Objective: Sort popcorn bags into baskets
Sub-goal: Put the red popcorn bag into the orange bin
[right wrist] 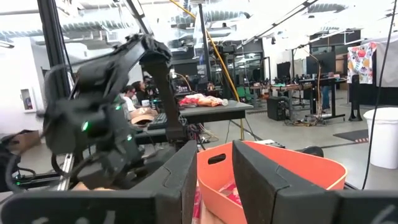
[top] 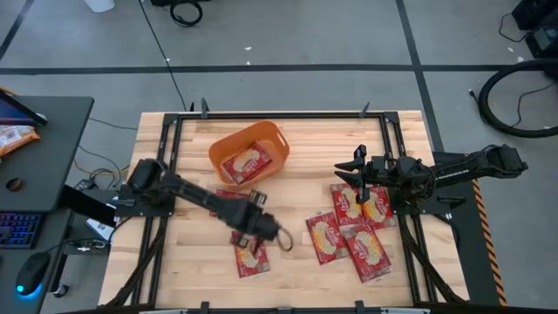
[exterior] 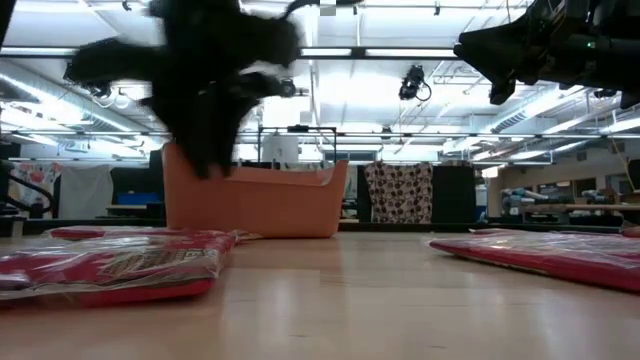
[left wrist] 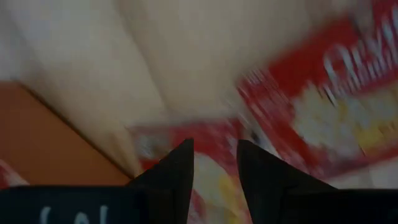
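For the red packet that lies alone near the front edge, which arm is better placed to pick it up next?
The left arm, probably. Its gripper is right over that packet, and its wrist view shows the fingers slightly apart above it. The right gripper waits far off, raised above the other packets.

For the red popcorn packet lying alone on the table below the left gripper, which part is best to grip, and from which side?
The flat red popcorn packet lies flat on the wooden table, so probably pinch a short sealed edge from straight above. The left gripper hangs just over its upper edge, fingers slightly apart.
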{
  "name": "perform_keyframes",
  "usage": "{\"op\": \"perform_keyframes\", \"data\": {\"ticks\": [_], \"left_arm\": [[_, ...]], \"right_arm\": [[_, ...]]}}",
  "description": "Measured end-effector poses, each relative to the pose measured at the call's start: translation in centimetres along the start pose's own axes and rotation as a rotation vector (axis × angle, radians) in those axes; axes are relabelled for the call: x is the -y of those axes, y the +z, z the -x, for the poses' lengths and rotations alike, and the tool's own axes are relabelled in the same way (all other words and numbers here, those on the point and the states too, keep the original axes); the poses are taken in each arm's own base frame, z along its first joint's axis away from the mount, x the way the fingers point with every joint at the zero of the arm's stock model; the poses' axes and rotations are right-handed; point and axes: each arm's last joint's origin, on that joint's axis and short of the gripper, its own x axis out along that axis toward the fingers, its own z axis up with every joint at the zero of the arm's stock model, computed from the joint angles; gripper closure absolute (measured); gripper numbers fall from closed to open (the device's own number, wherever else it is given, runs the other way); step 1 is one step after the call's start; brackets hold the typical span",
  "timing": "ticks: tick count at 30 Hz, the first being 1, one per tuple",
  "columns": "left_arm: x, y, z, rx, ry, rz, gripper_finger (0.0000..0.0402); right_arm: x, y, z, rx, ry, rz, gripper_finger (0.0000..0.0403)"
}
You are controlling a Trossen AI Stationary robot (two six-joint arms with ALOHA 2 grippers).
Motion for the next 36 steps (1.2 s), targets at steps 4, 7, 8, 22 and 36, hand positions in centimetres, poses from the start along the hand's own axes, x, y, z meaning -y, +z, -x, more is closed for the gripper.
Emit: {"op": "perform_keyframes", "data": {"ticks": [4, 7, 8, 22, 36], "left_arm": [[2.9, -1.4, -0.7, -0.084, 0.025, 0.008, 0.0274], [4.4, -2.4, -1.2, -0.124, 0.041, 0.052, 0.0274], [4.8, -2.6, -1.4, -0.134, 0.048, 0.067, 0.0274], [6.4, -5.9, -4.2, -0.226, 0.208, 0.163, 0.0227], [6.7, -6.9, -5.9, -0.188, 0.253, 0.225, 0.0321]], "right_arm": [[0.0, 0.0, 0.0, 0.001, 0.000, 0.000, 0.0295], [0.0, 0.0, 0.0, 0.003, 0.000, 0.000, 0.0295], [0.0, 0.0, 0.0, 0.004, 0.000, -0.001, 0.0295], [0.0, 0.0, 0.0, 0.004, -0.002, -0.001, 0.0295], [0.0, 0.0, 0.0, 0.004, -0.003, 0.003, 0.0295]]}}
